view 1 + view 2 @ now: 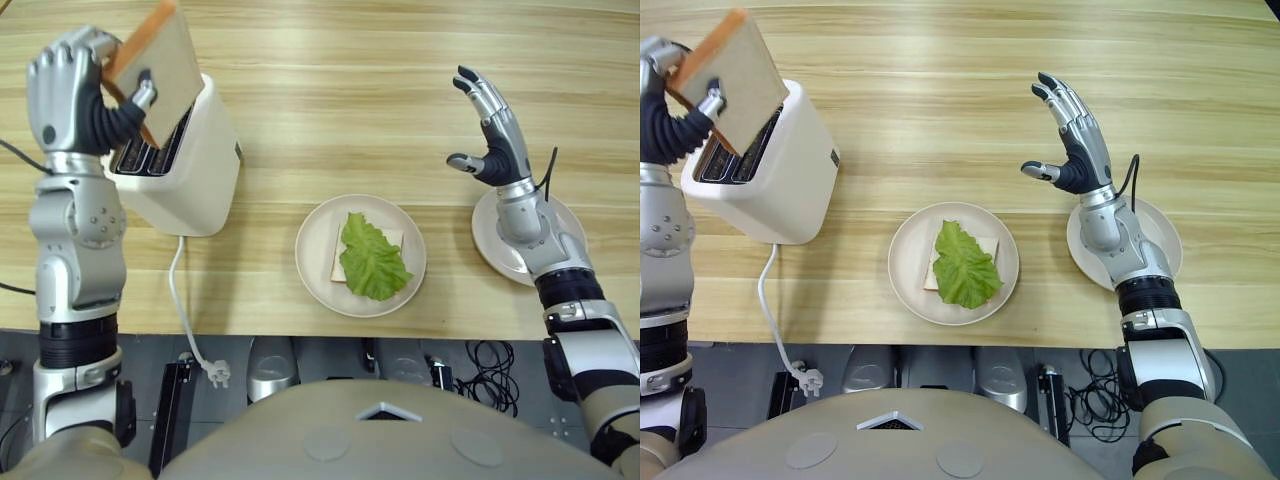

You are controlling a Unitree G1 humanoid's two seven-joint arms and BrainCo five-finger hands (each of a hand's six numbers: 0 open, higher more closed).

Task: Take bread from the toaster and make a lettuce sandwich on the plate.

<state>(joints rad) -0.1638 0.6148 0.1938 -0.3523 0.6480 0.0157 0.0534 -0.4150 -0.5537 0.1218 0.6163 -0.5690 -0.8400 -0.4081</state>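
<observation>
My left hand is shut on a slice of bread, holding it tilted just above the slots of the white toaster at the table's left. On the beige plate in the middle lies another bread slice with a green lettuce leaf on top. My right hand hovers open, fingers spread, over the table to the right of the plate, holding nothing.
A second, smaller plate sits under my right wrist at the right. The toaster's white cord runs off the table's front edge. The wooden table stretches bare behind the plates.
</observation>
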